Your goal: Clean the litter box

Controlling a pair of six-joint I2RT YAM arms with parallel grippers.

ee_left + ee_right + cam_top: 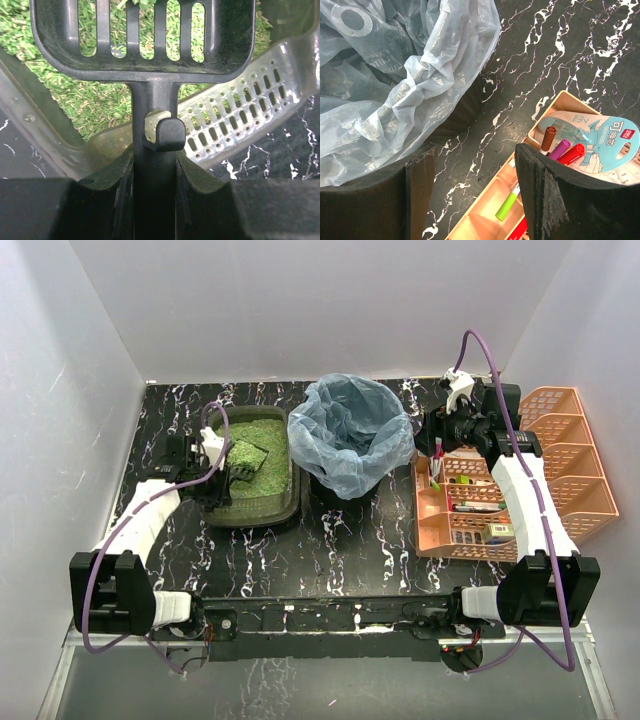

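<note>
The dark olive-green litter box point(290, 502) with green granular litter point(262, 438) sits left of centre on the black marbled table. My left gripper point(232, 468) is over its left part, shut on the handle of a black slatted litter scoop point(145, 45). The scoop head point(246, 457) hangs just above the litter point(95, 100), with a heap of litter on it. The box's rim point(260, 95) shows in the left wrist view. My right gripper point(475, 195) is open and empty, above the table between the bin point(395, 75) and the organiser.
A round bin lined with a translucent blue bag point(352, 432) stands right of the litter box. An orange slatted organiser point(470, 510) with markers and small items sits at the right; its corner with markers point(560, 150) shows in the right wrist view.
</note>
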